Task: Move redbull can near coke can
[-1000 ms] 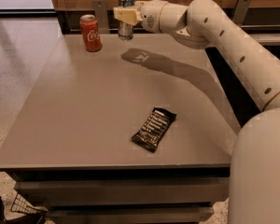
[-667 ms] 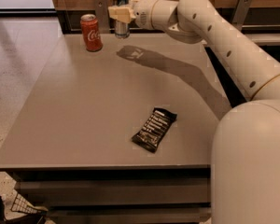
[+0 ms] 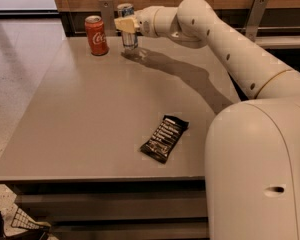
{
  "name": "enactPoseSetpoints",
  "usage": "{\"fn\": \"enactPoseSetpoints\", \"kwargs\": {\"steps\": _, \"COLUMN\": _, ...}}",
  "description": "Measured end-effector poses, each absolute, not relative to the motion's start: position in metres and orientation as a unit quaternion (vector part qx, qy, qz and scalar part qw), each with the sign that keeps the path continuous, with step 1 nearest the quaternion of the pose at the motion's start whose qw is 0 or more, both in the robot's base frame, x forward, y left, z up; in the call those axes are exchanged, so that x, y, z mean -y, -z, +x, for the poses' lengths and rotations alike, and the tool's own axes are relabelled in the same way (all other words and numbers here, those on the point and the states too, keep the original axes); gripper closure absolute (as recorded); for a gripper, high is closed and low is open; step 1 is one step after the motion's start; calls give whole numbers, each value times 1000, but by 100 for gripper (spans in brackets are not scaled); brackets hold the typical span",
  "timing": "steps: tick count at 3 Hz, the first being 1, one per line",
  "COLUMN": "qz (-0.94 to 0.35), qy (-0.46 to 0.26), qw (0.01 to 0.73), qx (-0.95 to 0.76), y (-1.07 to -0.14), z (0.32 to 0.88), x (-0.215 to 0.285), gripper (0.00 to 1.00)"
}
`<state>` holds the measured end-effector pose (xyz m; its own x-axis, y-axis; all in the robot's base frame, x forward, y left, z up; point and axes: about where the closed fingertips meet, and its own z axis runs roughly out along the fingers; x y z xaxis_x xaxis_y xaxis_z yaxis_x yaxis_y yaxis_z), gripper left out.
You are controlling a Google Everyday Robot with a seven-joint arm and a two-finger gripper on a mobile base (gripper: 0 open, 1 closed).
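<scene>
The coke can [image 3: 96, 35], red with white script and a silver top, stands upright at the far left of the grey table [image 3: 90, 114]. My gripper [image 3: 125, 25] is at the far edge of the table, just right of the coke can, and is shut on the redbull can [image 3: 127, 32], a slim silver and blue can held upright with its base at or just above the tabletop. The pale fingers cover the can's middle. A small gap separates the two cans.
A black snack packet [image 3: 165, 137] lies flat on the near right part of the table. My white arm [image 3: 240, 59] spans the right side of the table. A wooden wall with metal brackets [image 3: 106, 14] runs behind the far edge.
My gripper has carried the redbull can left and down, closer to the coke can and to the tabletop.
</scene>
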<state>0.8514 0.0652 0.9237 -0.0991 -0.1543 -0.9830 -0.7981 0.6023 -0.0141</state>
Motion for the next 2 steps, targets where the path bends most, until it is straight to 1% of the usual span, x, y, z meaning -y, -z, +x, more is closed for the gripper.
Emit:
{"fn": "enactPoseSetpoints", "kwargs": {"steps": 1, "qz": -332, "qy": -282, "qw": 580, "qx": -688, "y": -908, "z": 854, "x": -69, "gripper": 100}}
{"fn": "enactPoseSetpoints", "kwargs": {"steps": 2, "qz": -319, "qy": -285, "qw": 606, "qx": -671, "y": -897, "z": 849, "x": -81, "gripper": 100}}
